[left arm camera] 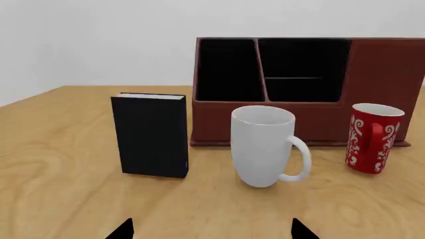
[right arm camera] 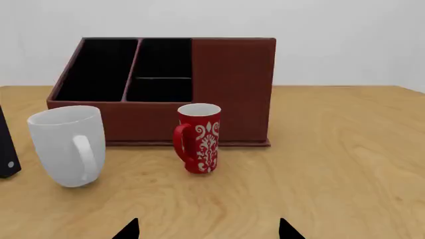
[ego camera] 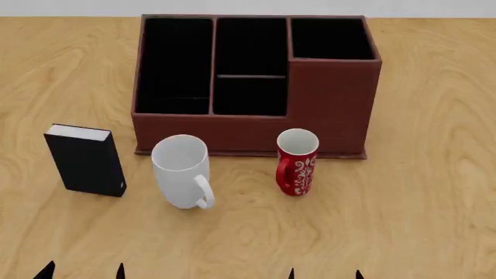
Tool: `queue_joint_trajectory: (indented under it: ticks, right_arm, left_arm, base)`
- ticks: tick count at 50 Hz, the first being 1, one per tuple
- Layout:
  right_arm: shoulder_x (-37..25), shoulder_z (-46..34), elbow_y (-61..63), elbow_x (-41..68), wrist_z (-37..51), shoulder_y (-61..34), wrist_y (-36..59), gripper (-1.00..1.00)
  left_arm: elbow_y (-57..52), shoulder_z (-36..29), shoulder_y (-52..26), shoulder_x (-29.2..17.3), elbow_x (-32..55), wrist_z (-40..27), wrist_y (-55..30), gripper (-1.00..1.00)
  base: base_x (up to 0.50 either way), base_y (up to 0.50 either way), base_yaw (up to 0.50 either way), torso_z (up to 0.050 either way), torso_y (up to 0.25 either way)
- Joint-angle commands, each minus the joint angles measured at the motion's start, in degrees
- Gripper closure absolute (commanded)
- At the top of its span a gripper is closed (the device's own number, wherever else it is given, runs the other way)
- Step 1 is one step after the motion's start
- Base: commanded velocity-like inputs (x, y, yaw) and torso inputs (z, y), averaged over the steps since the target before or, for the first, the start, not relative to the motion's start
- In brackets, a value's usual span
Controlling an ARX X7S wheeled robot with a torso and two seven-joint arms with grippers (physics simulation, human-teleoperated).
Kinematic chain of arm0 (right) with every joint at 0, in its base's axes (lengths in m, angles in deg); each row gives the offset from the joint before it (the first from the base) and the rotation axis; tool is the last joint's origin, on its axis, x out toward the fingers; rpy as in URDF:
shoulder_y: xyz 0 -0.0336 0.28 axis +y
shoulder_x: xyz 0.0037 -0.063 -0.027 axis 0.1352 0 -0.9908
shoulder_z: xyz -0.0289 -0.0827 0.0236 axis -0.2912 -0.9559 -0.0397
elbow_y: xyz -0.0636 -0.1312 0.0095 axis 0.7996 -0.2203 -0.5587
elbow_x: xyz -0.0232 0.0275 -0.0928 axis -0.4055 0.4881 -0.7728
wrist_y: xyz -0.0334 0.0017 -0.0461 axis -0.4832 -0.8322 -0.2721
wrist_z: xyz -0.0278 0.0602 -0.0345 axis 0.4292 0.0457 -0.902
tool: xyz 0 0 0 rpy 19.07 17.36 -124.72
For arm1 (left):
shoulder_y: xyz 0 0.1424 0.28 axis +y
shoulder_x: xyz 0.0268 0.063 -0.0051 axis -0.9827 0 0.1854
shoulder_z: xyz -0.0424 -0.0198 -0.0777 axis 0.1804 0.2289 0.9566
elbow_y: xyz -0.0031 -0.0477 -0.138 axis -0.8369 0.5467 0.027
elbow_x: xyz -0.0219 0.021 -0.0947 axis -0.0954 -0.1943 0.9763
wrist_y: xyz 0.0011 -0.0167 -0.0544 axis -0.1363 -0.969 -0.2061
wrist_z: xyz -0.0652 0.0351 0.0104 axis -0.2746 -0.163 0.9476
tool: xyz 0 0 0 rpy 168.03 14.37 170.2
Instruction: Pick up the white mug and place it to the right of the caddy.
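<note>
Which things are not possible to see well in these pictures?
- left gripper and right gripper: only fingertips show, the rest cut off by every view's edge.
- black box: mostly cut off in the right wrist view.
- caddy: edge cuts its side in the left wrist view.

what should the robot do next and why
Probably move the right claw forward and left toward the white mug. Both claws sit open and empty at the near table edge, the mug stands upright in front of the caddy, and bare table lies to the caddy's right.
</note>
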Motion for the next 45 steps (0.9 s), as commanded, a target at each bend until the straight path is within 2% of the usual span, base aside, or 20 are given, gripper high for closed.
queue_joint_trajectory:
  ticks: [1,13,16,19,27,33,36,43,44,45]
  right_arm:
    - [-1.52,-1.91,0.20,1.52,1.92,0.00,0.15,-1.00]
    - [-3.20,-3.46,-0.39,1.68,4.93,-0.47,1.03,-1.00]
    - [-3.52,-3.01,2.92,2.29,5.84,-1.54,5.41,-1.00]
    - [-4.61,-3.09,11.79,1.30,6.92,-2.84,11.90,-1.00]
    - [-7.64,-1.82,35.15,5.41,6.01,-14.12,35.96,-1.00]
    - [-8.94,-0.70,41.42,7.55,5.67,-22.55,47.62,-1.00]
    - [-9.05,1.46,44.48,9.69,5.31,-26.84,53.76,-1.00]
    - [-9.51,3.92,47.03,11.49,5.50,-32.51,59.81,-1.00]
    - [-9.66,4.03,47.33,11.40,5.74,-33.22,60.21,-1.00]
    - [-9.57,4.60,47.76,11.90,5.62,-33.99,61.22,-1.00]
  left_arm:
    - [-0.62,-0.45,0.11,-0.38,0.38,-0.46,-0.52,-1.00]
    - [-1.71,-2.21,1.02,-2.86,3.53,-2.17,-0.95,-1.00]
    - [-5.82,-1.84,0.07,-3.14,4.70,-2.99,-4.13,-1.00]
    - [-14.87,-1.76,-1.51,-4.06,5.54,-3.93,-11.52,-1.00]
    - [-33.81,-1.15,-11.15,-6.68,8.23,-6.28,-30.49,-1.00]
    - [-41.30,0.00,-19.77,-7.84,10.45,-8.07,-43.66,-1.00]
    - [-44.30,0.67,-23.74,-8.61,10.98,-8.77,-48.15,-1.00]
    - [-49.00,3.31,-29.54,-8.72,13.81,-9.18,-55.35,-1.00]
    - [-49.11,3.31,-29.71,-8.74,13.78,-9.31,-55.23,-1.00]
    - [-47.70,2.77,-27.61,-8.77,12.94,-9.05,-51.35,-1.00]
  base:
    - [0.00,0.00,0.00,0.000,0.000]
    - [0.00,0.00,0.00,0.000,0.000]
    - [0.00,0.00,0.00,0.000,0.000]
    - [0.00,0.00,0.00,0.000,0.000]
    - [0.00,0.00,0.00,0.000,0.000]
    - [0.00,0.00,0.00,0.000,0.000]
    - [0.00,0.00,0.00,0.000,0.000]
    - [0.00,0.00,0.00,0.000,0.000]
    - [0.00,0.00,0.00,0.000,0.000]
    - [0.00,0.00,0.00,0.000,0.000]
